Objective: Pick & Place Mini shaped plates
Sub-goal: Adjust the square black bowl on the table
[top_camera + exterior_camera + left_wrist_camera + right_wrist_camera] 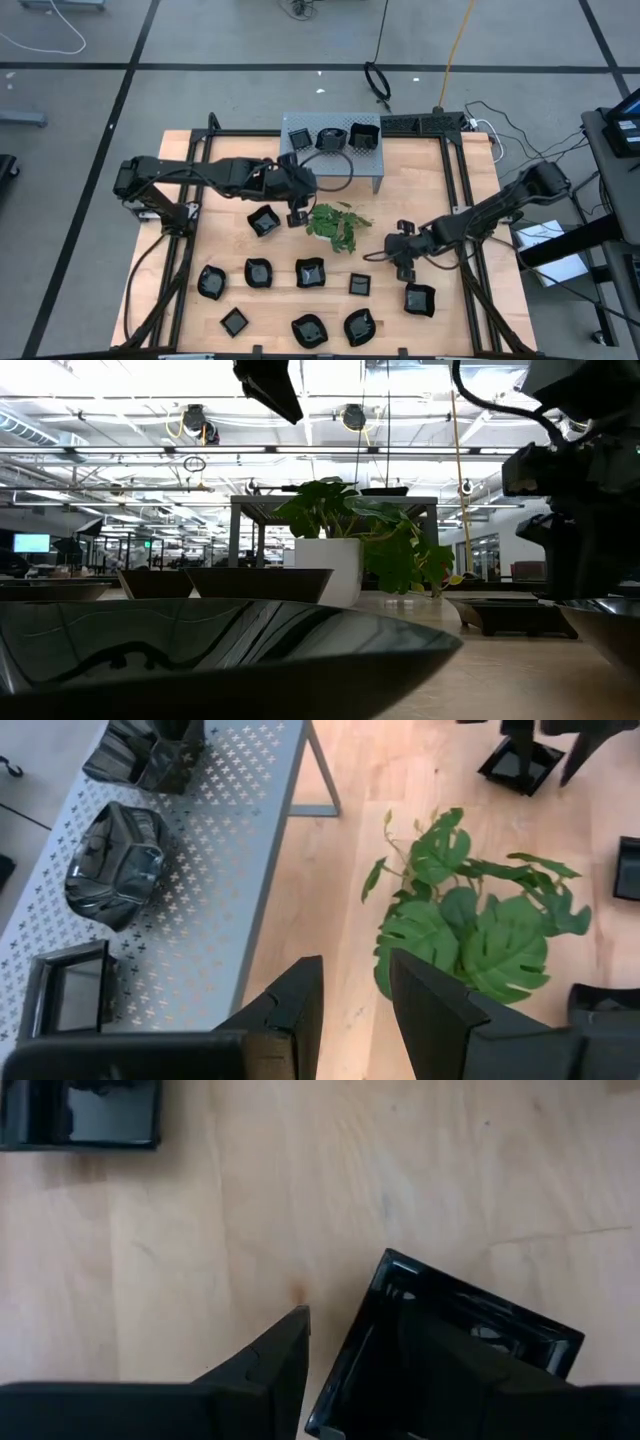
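Three glossy black mini plates [330,138] sit on the grey perforated stand [330,168]. Several more lie on the wooden table, among them a wavy one [264,220]. My left gripper [295,214] is open and empty in front of the stand, beside the green sprig [338,225]. In the left wrist view the left gripper [355,1010] looks past the stand [220,870] and the sprig [470,920]. My right gripper [405,270] is open at the square plate [419,298] near the table's right side. In the right wrist view the right gripper [350,1325] stands astride that plate's rim [385,1270]. My right gripper comes from above with one finger [270,1370] outside the square plate's wall [345,1360] and the other over its hollow. I cannot tell whether either finger touches the plate.
The sprig lies in the table's middle between the two arms. A small square plate [360,284] lies just left of the right gripper and also shows in the right wrist view as a small square plate [80,1110]. Black frame rails [462,200] run along the table's sides.
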Motion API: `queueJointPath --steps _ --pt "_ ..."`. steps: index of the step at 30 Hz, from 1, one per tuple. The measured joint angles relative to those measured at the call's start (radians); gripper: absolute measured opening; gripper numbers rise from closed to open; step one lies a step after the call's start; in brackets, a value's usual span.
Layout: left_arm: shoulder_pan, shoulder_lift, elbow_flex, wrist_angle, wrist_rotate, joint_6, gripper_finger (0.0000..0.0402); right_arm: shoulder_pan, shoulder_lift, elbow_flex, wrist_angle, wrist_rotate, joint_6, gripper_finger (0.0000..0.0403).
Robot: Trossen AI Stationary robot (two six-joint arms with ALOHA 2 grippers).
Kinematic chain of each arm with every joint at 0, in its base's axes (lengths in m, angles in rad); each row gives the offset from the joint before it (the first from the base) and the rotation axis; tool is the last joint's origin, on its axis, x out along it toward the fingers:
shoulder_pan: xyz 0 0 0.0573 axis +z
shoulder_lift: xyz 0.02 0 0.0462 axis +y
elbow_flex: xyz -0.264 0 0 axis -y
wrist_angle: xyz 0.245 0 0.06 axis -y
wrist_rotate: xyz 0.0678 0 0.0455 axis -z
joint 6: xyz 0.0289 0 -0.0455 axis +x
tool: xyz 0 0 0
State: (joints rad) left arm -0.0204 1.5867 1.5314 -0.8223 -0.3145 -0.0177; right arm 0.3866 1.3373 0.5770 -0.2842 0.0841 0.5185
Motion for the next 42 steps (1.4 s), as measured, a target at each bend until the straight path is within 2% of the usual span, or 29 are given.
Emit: queueJointPath --steps 8,12,17,19,27,38,42 --pt "-0.021 0.0 0.0 -0.002 0.0 -0.002 0.0122 0.002 0.041 0.004 0.004 0.057 -0.012 0.013" --pt "-0.022 0.0 0.0 -0.005 0.0 -0.011 0.0122 0.002 0.041 0.003 0.001 0.061 -0.023 0.0091" --pt "-0.021 0.0 0.0 -0.016 -0.001 -0.014 0.0122 0.001 0.036 0.002 -0.001 0.056 -0.026 0.0022" --pt "-0.022 0.0 0.0 -0.016 -0.001 -0.014 0.0122 0.001 0.026 0.001 -0.003 0.049 -0.046 0.0008" --pt "-0.022 0.0 0.0 -0.015 -0.001 -0.014 0.0122 -0.009 0.001 -0.002 0.104 0.043 -0.292 0.0002" --pt "-0.026 0.001 0.0 -0.02 0.0 -0.018 0.0122 -0.054 0.122 0.0 0.302 0.019 -0.377 0.001" --pt "-0.035 0.001 0.0 -0.02 0.001 -0.044 0.0122 -0.054 0.125 0.0 0.314 0.016 -0.374 0.0033"
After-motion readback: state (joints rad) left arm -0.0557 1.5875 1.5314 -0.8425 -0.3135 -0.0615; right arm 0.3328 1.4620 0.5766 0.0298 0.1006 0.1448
